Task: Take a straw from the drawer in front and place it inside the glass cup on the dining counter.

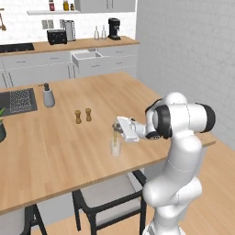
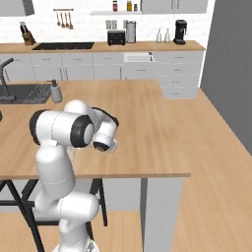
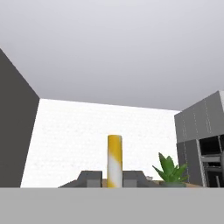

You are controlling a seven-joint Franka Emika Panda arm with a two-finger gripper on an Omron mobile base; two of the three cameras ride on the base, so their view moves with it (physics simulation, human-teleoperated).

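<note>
**Over the dining surface: straw being held above the glass cup**

Over the near edge of the dining counter (image 1: pixel 69 142), the white arm is reaching out with its hand (image 1: pixel 118 129) turned sideways. The hand is pinching the straw (image 1: pixel 114 136) tightly between its fingers; the hand view is showing the yellow and white straw (image 3: pixel 114 161) standing up between the two dark tips. The straw is hanging straight down with its lower end at, or just inside, the mouth of the glass cup (image 1: pixel 115 148). Fetching from the drawer looks finished. Releasing the straw so it is resting inside the cup seems to be what is left.
</note>
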